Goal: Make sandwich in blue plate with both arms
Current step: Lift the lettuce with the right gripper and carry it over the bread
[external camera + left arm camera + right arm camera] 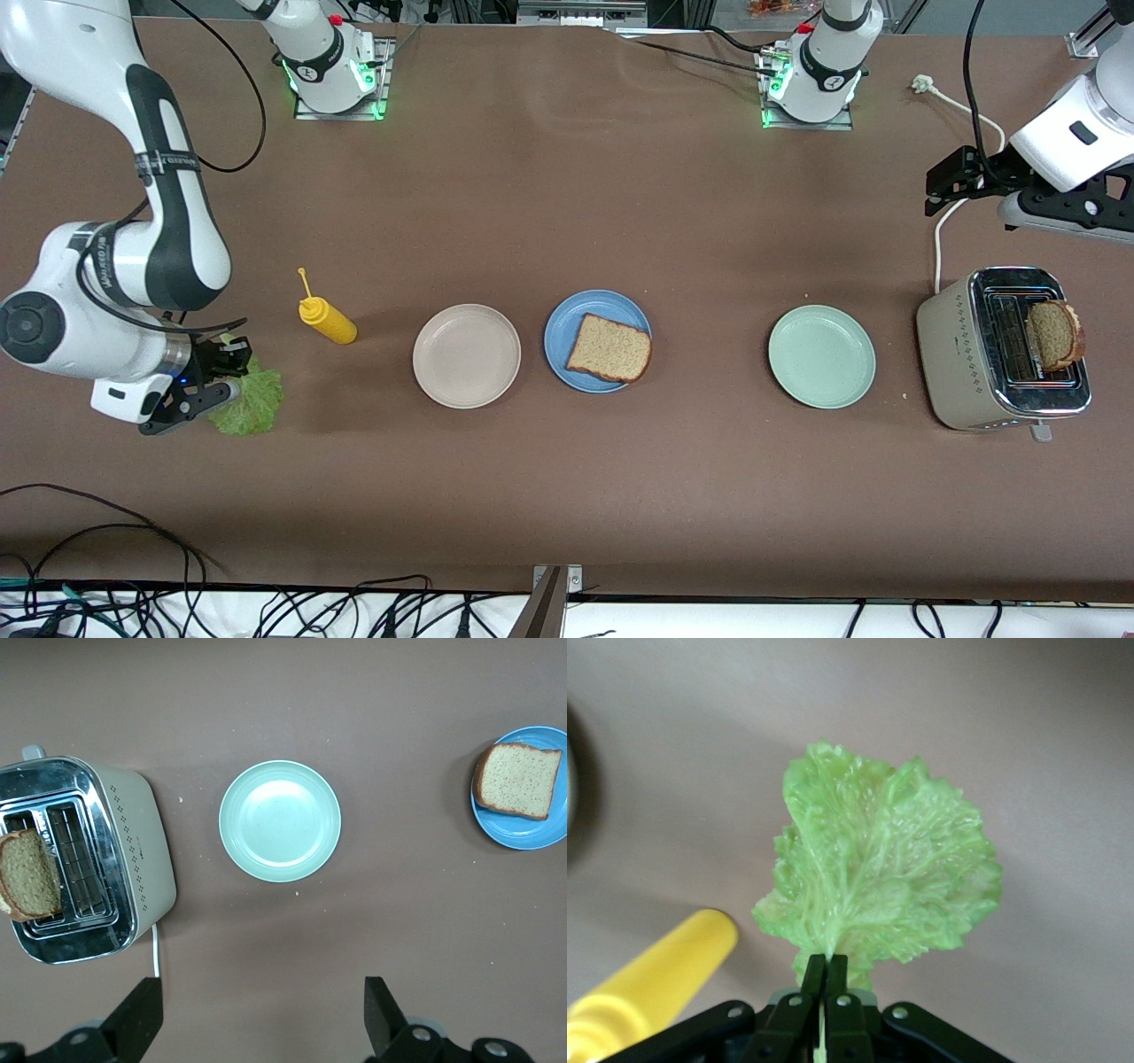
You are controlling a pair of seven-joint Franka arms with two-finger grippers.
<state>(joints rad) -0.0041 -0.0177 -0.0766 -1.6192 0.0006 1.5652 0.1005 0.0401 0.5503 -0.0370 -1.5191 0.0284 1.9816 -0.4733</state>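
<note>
Beige plate (466,355) beside blue plate (567,332)

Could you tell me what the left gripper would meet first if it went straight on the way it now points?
Probably the mint-green plate: the open left gripper points down at it, though depth is hard to judge.

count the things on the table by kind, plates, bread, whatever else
plates: 3 (beige plate, blue plate, green plate)
bread slices: 2 (slice on the blue plate, slice in the toaster)
lettuce: 1 (lettuce)
mustard bottle: 1 (bottle)
toaster: 1 (toaster)
total: 8
</note>
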